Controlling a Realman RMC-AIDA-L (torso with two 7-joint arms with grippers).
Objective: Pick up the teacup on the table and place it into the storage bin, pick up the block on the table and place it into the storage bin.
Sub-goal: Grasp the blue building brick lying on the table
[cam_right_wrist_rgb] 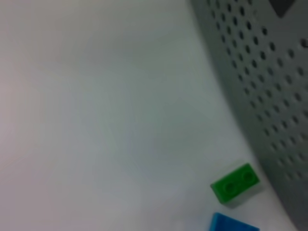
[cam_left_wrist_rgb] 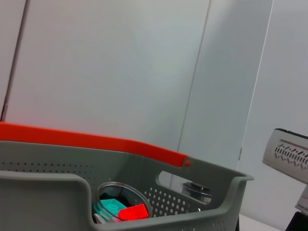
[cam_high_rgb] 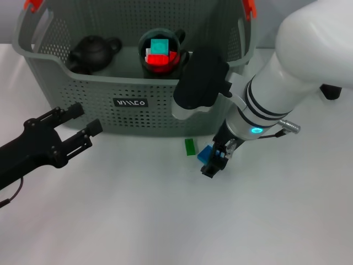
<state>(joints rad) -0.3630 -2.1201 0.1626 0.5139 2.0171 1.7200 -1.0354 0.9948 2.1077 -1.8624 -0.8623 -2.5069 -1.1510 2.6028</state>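
Right gripper (cam_high_rgb: 214, 163) on counter (cam_high_rgb: 138, 215), jaws opening by blue block (cam_high_rgb: 206, 153); green block (cam_high_rgb: 190, 147) beside; left gripper (cam_high_rgb: 83, 124) jaws wide, before storage bin (cam_high_rgb: 83, 94).

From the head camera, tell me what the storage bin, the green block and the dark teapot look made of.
The storage bin looks like matte grey moulded plastic: uniform punched holes, orange clips. The green block looks like glossy hard plastic, with two round studs showing on top, toy-brick style. The dark teapot inside the bin is probably glazed ceramic or cast iron; its smooth black sheen leaves that open.
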